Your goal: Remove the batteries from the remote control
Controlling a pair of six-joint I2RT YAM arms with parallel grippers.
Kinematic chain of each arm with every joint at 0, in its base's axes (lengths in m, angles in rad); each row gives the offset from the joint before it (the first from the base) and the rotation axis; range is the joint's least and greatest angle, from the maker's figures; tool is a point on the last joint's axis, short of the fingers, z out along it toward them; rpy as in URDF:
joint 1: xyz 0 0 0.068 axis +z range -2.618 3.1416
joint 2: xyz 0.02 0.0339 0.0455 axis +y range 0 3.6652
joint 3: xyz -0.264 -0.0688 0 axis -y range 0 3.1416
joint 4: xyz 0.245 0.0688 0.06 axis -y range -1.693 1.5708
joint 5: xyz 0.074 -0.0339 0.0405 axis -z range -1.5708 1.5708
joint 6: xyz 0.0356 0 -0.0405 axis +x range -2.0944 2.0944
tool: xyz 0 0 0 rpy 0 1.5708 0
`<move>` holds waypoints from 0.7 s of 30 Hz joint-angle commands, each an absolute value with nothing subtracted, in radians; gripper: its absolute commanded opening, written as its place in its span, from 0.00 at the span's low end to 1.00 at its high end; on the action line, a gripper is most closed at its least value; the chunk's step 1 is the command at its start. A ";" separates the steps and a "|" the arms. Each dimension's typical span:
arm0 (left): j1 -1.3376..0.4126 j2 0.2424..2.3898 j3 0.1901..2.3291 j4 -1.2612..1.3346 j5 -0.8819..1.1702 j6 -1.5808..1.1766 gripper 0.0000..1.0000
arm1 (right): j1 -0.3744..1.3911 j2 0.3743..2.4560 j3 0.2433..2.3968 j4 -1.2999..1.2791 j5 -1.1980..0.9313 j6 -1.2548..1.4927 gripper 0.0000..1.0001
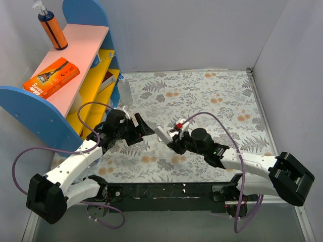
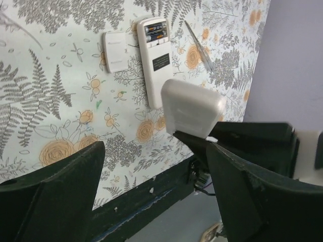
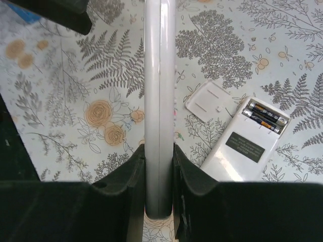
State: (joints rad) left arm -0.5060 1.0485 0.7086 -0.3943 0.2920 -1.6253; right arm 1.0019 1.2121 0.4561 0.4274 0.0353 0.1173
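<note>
Overhead, the white remote (image 1: 162,133) clamped edge-on in the right gripper (image 1: 174,141) partly hides a second one. The wrist views show the second remote (image 3: 242,146) lying on the table (image 3: 60,116), with the batteries (image 3: 266,116) in its open compartment and the cover (image 3: 211,101) just beside. The left gripper (image 2: 154,166) has its fingers wide apart.

Pale grey walls (image 1: 202,30) around a fern-and-flower patterned tabletop (image 1: 212,101), blue-sided shelf (image 1: 83,55) with pink and yellow boards at left

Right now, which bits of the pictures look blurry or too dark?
Left wrist view: the black left fingers loom close, dark and soft-edged, while the opened remote on the table is sharp. Right wrist view: the right fingers are nearly featureless black; the held remote is bright; the batteries look crisp. Top view: even light, faint shadows.
</note>
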 commanded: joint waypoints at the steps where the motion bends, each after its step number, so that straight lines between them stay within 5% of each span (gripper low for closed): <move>1: -0.506 1.042 0.764 -0.361 0.334 -1.413 0.83 | 0.838 1.140 0.457 0.420 -0.329 0.276 0.01; 21: -0.506 1.152 0.765 -0.176 0.564 -1.211 0.82 | 0.529 1.178 0.393 0.742 -0.922 0.736 0.01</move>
State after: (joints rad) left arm -0.5060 1.1484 0.7341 -0.2039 0.5369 -1.3201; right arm 0.5549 1.1717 0.4080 0.5522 -0.7639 0.5934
